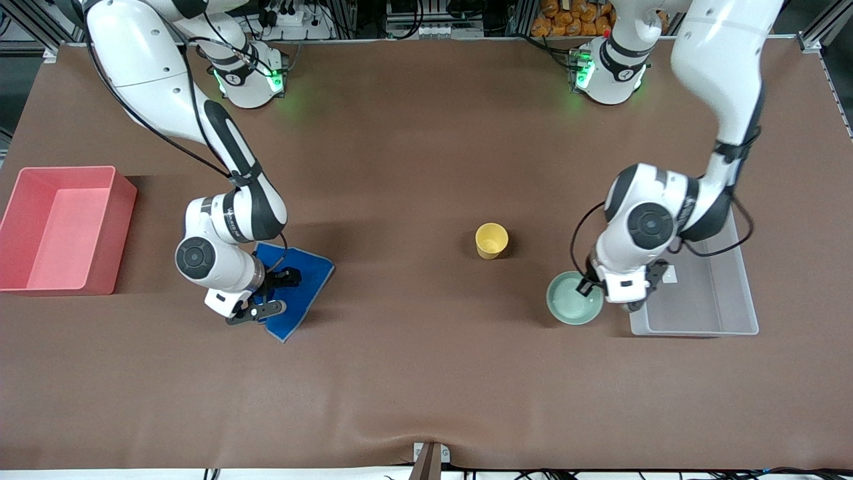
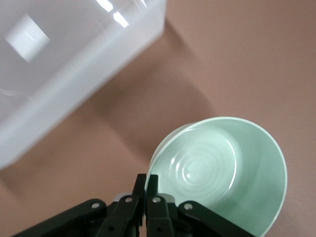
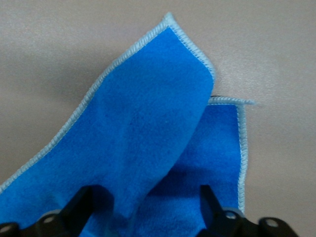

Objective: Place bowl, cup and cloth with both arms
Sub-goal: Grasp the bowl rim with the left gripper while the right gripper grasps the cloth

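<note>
The blue cloth [image 1: 308,280] lies rumpled on the table toward the right arm's end, with one fold raised [image 3: 148,118]. My right gripper [image 1: 280,292] is down on it, open, its two fingers wide apart with cloth between them [image 3: 146,207]. The mint green bowl [image 1: 573,300] is beside the clear bin. My left gripper [image 1: 588,285] is shut on the bowl's rim [image 2: 146,183], one finger inside and one outside; the bowl's inside [image 2: 222,173] is empty. The yellow cup [image 1: 491,240] stands upright and alone mid-table, between the two grippers.
A pink bin [image 1: 66,171] stands empty at the right arm's end of the table. A clear plastic bin [image 1: 693,329] sits at the left arm's end, right beside the bowl, and its wall shows in the left wrist view [image 2: 74,84].
</note>
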`<control>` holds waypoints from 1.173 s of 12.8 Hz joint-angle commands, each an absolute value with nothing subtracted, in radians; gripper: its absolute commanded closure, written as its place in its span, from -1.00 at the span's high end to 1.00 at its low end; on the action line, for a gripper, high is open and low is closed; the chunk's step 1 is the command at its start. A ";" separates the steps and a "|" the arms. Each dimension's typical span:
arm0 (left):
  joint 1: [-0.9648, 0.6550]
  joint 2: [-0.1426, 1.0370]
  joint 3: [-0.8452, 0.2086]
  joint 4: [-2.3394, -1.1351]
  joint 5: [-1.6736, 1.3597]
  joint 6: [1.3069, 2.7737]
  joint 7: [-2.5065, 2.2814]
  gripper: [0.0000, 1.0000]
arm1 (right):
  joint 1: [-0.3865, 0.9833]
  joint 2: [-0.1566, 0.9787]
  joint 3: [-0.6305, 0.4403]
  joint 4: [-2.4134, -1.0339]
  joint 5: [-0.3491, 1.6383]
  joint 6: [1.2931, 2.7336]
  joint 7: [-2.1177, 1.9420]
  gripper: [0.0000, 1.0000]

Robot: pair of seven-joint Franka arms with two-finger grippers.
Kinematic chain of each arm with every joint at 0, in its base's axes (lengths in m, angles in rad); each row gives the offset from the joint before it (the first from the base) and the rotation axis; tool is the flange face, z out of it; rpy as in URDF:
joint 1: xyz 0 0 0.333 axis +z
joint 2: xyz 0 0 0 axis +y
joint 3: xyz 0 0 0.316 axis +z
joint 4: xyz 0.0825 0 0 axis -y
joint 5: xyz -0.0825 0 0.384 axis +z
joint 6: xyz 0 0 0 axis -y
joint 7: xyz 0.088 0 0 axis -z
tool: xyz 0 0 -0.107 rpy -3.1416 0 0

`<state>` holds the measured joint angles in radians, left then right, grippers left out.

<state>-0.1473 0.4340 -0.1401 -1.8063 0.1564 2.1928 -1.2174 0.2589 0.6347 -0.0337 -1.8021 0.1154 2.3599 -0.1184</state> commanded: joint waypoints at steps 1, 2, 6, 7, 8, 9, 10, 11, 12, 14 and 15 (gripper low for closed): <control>-0.078 0.278 -0.147 -1.816 0.169 2.028 -1.038 -1.00 | 0.278 0.617 -0.040 -1.824 0.106 2.365 -0.107 -0.73; -0.042 0.247 -0.150 -1.818 0.163 1.978 -0.964 -1.00 | 0.281 0.617 -0.040 -1.827 0.106 2.365 -0.107 -1.00; 0.092 0.183 -0.152 -1.894 0.141 1.888 -0.654 -1.00 | 0.281 0.612 -0.040 -1.825 0.107 2.365 -0.107 -1.00; 0.125 0.184 -0.152 -1.916 0.141 1.890 -0.552 -1.00 | 0.279 0.604 -0.040 -1.825 0.107 2.365 -0.107 -1.00; 0.161 0.186 -0.152 -1.936 0.147 1.894 -0.460 -1.00 | 0.281 0.598 -0.041 -1.822 0.106 2.373 -0.109 -1.00; 0.190 0.189 -0.152 -1.947 0.147 1.899 -0.371 -1.00 | 0.279 0.586 -0.041 -1.824 0.106 2.375 -0.109 -1.00; 0.219 0.190 -0.152 -1.960 0.147 1.907 -0.303 -1.00 | 0.279 0.577 -0.041 -1.824 0.106 2.373 -0.107 -1.00; 0.236 0.192 -0.152 -1.986 0.149 1.940 -0.267 -1.00 | 0.279 0.566 -0.043 -1.825 0.106 2.373 -0.109 -1.00; 0.239 0.187 -0.152 -2.038 0.149 2.010 -0.240 -1.00 | 0.279 0.555 -0.043 -1.827 0.106 2.373 -0.109 -1.00; 0.271 0.193 -0.152 -2.118 0.150 2.150 -0.180 -1.00 | 0.275 0.514 -0.043 -1.830 0.106 2.359 -0.109 -1.00; 0.287 0.201 -0.152 -2.138 0.150 2.201 -0.142 -1.00 | 0.272 0.490 -0.043 -1.836 0.106 2.347 -0.109 -1.00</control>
